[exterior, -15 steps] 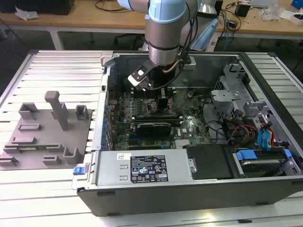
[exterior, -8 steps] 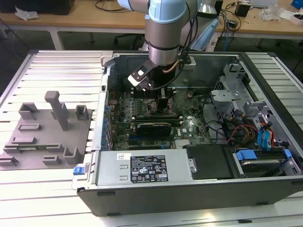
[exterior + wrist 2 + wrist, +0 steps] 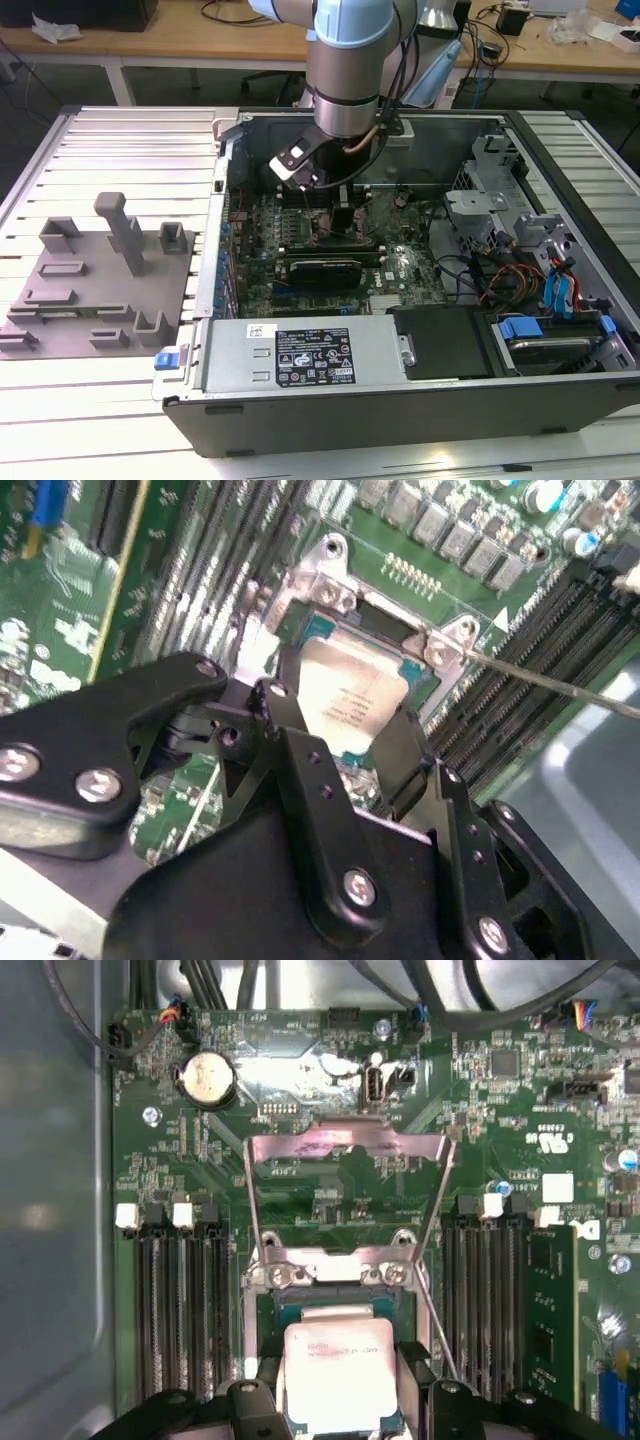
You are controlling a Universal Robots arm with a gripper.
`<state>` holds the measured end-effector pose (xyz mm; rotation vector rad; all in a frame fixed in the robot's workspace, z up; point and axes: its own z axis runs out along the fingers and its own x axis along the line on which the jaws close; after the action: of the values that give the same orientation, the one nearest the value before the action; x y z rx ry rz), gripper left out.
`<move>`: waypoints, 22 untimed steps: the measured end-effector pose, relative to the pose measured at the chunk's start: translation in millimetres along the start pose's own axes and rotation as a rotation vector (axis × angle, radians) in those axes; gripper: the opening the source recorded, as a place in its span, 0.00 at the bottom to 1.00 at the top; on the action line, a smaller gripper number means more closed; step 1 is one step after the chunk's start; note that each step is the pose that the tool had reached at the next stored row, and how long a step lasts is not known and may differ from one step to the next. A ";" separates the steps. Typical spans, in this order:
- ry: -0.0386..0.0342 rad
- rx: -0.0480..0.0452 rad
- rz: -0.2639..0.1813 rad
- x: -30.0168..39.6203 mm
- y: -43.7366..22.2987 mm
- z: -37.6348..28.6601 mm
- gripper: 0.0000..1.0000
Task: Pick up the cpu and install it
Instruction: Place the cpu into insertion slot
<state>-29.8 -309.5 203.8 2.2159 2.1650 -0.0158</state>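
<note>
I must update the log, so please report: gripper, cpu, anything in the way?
The gripper is down at the cpu, grip unclear. The cpu sits level at the socket. The metal frame stands raised open, off the cpu.

We see a silver arm (image 3: 343,95) with a pale blue joint cap (image 3: 352,18) and a black, silver-screwed end effector (image 3: 345,730).

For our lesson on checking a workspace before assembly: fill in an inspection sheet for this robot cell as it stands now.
surface: slatted metal table carrying an open computer case.
job's things: cpu at the socket, whose metal frame is swung open.
clutter: grey fixture tray at the exterior view's left.
gripper: gripper straddles the cpu.
cables: coloured wires inside the case.
surroundings: wooden benches behind.
</note>
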 end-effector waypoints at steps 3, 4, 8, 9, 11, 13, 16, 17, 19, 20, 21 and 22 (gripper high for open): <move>-0.0008 0.0012 0.030 -0.1 0.0 -0.5 0.53; -0.0011 0.0016 0.039 -0.1 0.0 -0.5 0.53; -0.0010 0.0018 0.047 -0.1 0.2 0.0 0.53; -0.0011 0.0019 0.047 -0.1 0.5 0.0 0.53; -0.0011 0.0018 0.047 -0.1 0.7 0.1 0.53; -0.0010 0.0018 0.046 -0.1 0.9 0.1 0.53; -0.0009 0.0017 0.042 0.0 1.6 0.1 0.53; -0.0009 0.0016 0.042 0.0 1.7 0.1 0.53; -0.0009 0.0017 0.041 0.0 1.7 0.7 0.53; -0.0009 0.0016 0.040 0.0 1.7 0.9 0.53; -0.0008 0.0016 0.039 0.0 1.7 0.9 0.53; -0.0008 0.0014 0.035 0.0 1.7 1.0 0.53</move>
<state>-28.1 -309.5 202.8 2.2532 2.1265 -0.0171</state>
